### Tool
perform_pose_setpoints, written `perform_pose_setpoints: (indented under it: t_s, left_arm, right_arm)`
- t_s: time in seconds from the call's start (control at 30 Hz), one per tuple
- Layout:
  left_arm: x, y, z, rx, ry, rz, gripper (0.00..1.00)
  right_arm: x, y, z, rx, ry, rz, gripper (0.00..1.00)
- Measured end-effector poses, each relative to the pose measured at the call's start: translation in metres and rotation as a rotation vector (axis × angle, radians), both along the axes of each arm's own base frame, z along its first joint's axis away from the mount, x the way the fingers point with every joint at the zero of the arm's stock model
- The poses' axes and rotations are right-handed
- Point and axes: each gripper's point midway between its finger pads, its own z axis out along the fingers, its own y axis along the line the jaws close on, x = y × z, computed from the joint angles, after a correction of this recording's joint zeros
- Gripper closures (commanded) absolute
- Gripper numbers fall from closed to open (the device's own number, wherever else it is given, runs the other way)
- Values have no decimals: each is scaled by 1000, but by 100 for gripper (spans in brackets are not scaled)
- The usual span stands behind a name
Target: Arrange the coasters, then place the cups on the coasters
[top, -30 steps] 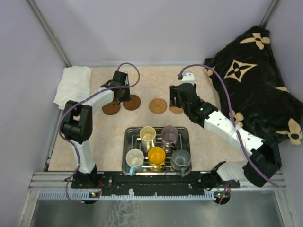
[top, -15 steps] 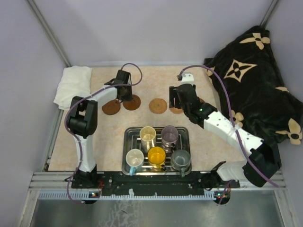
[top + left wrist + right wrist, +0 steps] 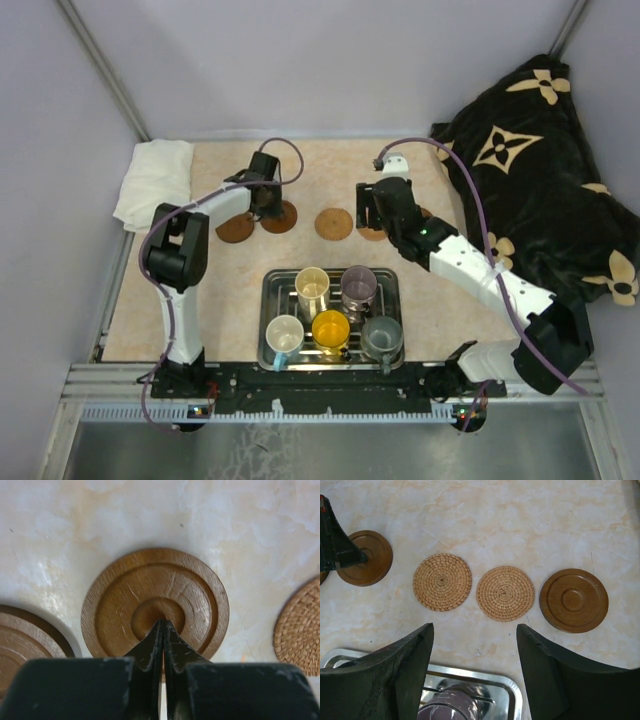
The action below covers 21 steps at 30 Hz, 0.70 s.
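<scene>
**Closed left end effector poised on the centre of a wooden coaster, with the row running left to right**

Nearest the arm bases, the steel tray [image 3: 266, 315] holds all five cups [image 3: 331, 328]. None stands on a coaster, so I judge arranging to be the step in hand.

Just beyond the tray, the right end effector [image 3: 474, 630] hangs with its jaws spread wide and nothing between them. It looks down on the row from the tray side.

Farther out, the coasters lie on the worktop [image 3: 232, 285] in a rough line across it. From the left there is the leftmost wooden coaster [image 3: 235, 229], then the second wooden coaster [image 3: 155, 580] just beside it. After a wider gap come the two woven coasters [image 3: 442, 582], close together, and the right-hand wooden coaster [image 3: 574, 600] follows.

The left end effector [image 3: 163, 624] has its jaws pressed together and holds nothing. Its tips point into the round recess at the middle of the second wooden coaster. That disc lies directly under the tips, with much of its face showing beyond them. Whether the tips press on the wood or hang just above it cannot be told.

A round disc has no long axis, so the line of the row is what matters. The open space lies to this disc's right, toward the woven pair. The left arm is the nearer one to both left-hand wooden discs, and the right arm is nearer to the other three. A push with closed tips would, I judge, slide the disc rather than lift it.
</scene>
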Motion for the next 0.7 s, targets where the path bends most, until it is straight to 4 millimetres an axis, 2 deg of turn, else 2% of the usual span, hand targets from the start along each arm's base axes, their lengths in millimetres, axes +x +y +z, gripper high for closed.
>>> perform_pose_setpoints:
  t_s: [0.37, 0.7]
  left_arm:
    - [-42, -20, -2, -7, 21, -23, 96]
    - [-53, -20, -2, -20, 32, -8, 96]
  right_arm:
    - [-5, -1, -9, 4, 20, 1, 32]
    - [-7, -1, -6, 27, 18, -4, 32]
